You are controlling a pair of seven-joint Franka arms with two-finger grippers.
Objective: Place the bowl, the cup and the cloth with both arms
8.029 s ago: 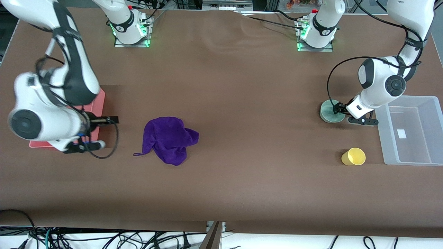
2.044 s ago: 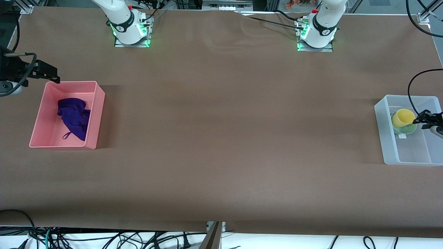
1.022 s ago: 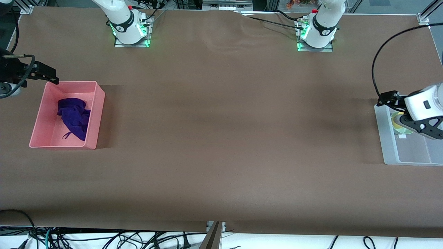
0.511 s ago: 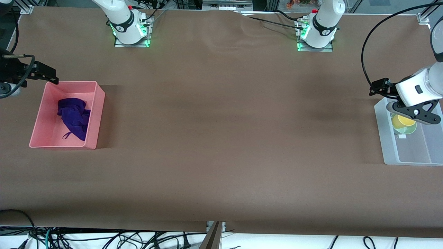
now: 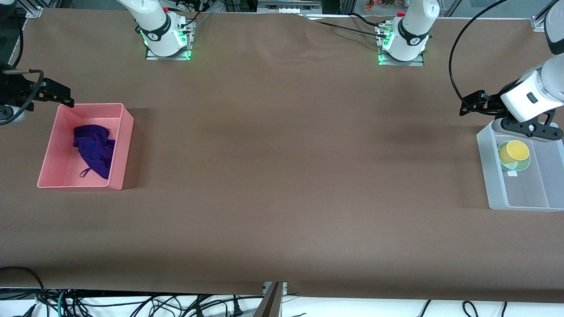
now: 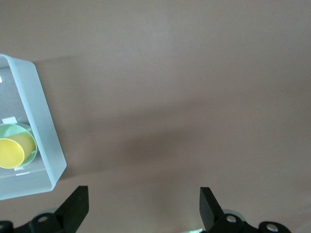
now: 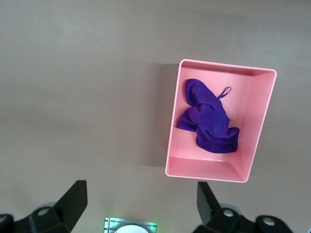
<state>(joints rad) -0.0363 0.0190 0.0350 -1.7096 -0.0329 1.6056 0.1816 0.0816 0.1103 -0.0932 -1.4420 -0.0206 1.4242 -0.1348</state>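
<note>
Cup (image 5: 513, 151) now sits nested in bowl (image 5: 514, 162), both inside clear bin (image 5: 520, 204) at left arm's end of bench (image 5: 282, 176). Left tool (image 5: 478, 105), spread wide and empty, has lifted off bin toward bare bench beside it. Cloth (image 5: 94, 149) lies heaped in pink bin (image 5: 79, 182); right tool (image 5: 48, 93) hangs wide and empty above that bin's corner, arm waiting. Judgement: all three items placed, task essentially complete.

The left gripper (image 6: 141, 213) is up in the air, fingers wide apart. The right gripper (image 7: 141, 211) is too, empty.
</note>
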